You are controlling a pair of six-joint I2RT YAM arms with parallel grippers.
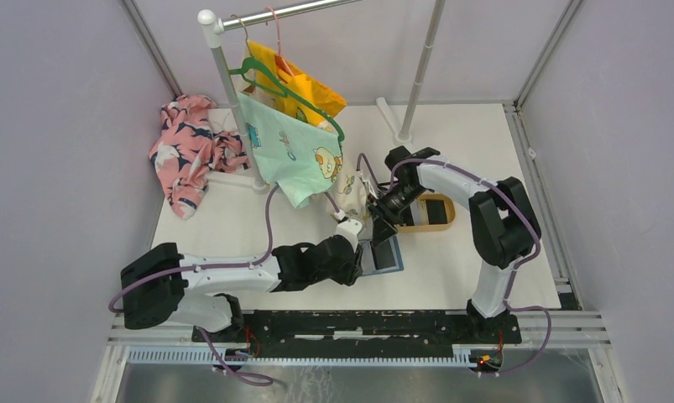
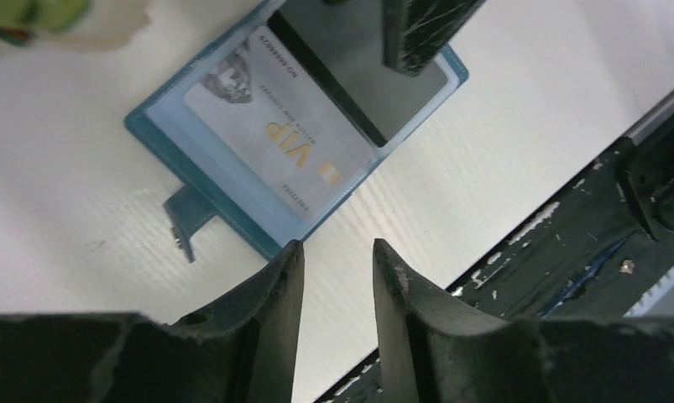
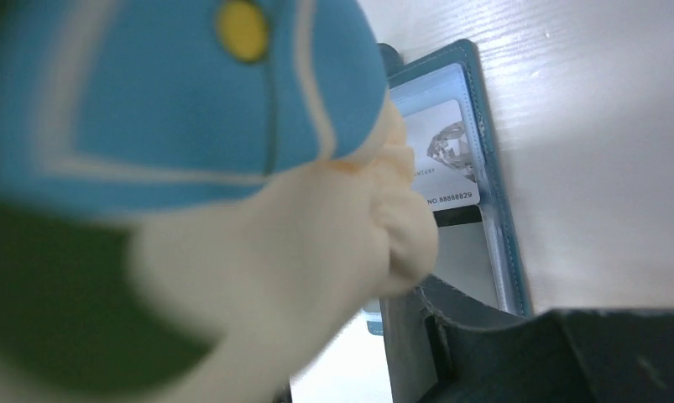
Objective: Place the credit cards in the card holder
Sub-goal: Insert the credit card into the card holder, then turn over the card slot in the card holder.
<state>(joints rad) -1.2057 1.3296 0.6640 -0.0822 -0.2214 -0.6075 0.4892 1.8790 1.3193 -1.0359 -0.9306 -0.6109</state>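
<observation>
Teal leatherette card holder [image 2: 169, 126] lies open on the smooth white tabletop [image 2: 484, 151].
Grey credit card [image 2: 274, 134] in its clear sleeve; left pincer [image 2: 339, 248] parted, empty; right pincer [image 1: 381, 227] partly open, mostly masked by cloth, whether closing unclear.

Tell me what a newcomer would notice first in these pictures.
Probably the bright clothes at the back left: a yellow garment and a mint-green printed one hanging, with a pink floral cloth heaped beside them. Next, in the middle of the white table, the open teal-blue leather-like wallet showing a pale grey card with gold VIP lettering in a clear slot. The left gripper is open just short of it.
</observation>
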